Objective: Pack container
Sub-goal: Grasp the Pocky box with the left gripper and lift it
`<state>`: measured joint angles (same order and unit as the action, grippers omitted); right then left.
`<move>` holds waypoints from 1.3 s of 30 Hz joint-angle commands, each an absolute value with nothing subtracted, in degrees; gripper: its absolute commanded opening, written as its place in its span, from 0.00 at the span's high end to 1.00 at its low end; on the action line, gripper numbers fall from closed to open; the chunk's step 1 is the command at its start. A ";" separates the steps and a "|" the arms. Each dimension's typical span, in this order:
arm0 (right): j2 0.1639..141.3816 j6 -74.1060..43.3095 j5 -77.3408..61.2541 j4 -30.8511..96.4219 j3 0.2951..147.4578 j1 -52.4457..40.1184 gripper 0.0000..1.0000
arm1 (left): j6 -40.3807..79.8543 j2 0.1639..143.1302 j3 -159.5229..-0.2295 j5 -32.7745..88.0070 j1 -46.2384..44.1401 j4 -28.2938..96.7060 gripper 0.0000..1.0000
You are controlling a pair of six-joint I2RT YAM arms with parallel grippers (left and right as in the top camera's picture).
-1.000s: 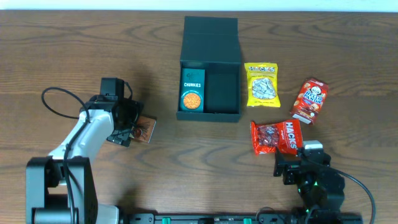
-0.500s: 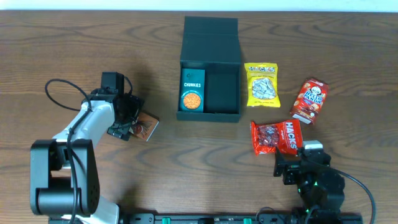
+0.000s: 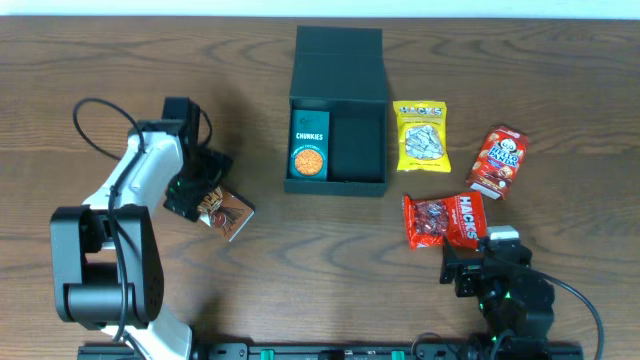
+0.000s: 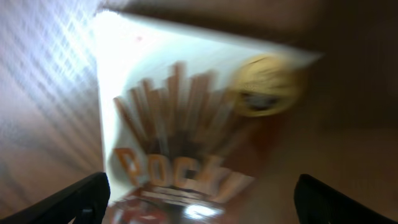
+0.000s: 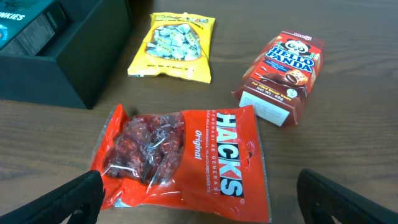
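The dark teal-green container [image 3: 338, 65] stands open at the table's back centre, lid flap folded back. A small teal Chunkies cookie box [image 3: 309, 143] lies in its left half; the right half is bare. My left gripper [image 3: 203, 196] is open, with a Pocky box [image 3: 226, 211] lying between and ahead of its fingers; the left wrist view shows the box [image 4: 186, 124] blurred, with the jaws [image 4: 199, 199] wide apart. My right gripper [image 3: 484, 262] is open just in front of a red Hacks bag [image 5: 180, 155]; its jaws [image 5: 199, 202] are spread.
A yellow candy pack [image 3: 421, 136] lies right of the container and also shows in the right wrist view [image 5: 177, 46]. A red Hello Panda box [image 3: 497, 161] lies further right, also in the right wrist view [image 5: 280, 74]. The Hacks bag [image 3: 444, 220] lies front right.
My left arm has swung and turned, and the Pocky box has shifted slightly left and toward the front and rotated with it. The right arm has not moved.
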<state>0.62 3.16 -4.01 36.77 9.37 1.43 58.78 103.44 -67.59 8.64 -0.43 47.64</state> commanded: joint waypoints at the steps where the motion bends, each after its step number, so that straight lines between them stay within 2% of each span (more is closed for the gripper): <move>1: 0.32 2.63 -3.36 36.88 8.86 1.74 0.01 | 56.95 103.72 -70.19 6.85 -0.23 48.34 0.04; 15: 0.32 2.63 -3.36 36.88 8.86 1.74 0.01 | 52.73 103.77 -70.24 2.63 -1.13 53.32 0.04; 39: 0.32 2.63 -3.36 36.88 8.86 1.74 0.01 | 51.20 104.84 -65.30 4.12 -1.96 47.53 0.04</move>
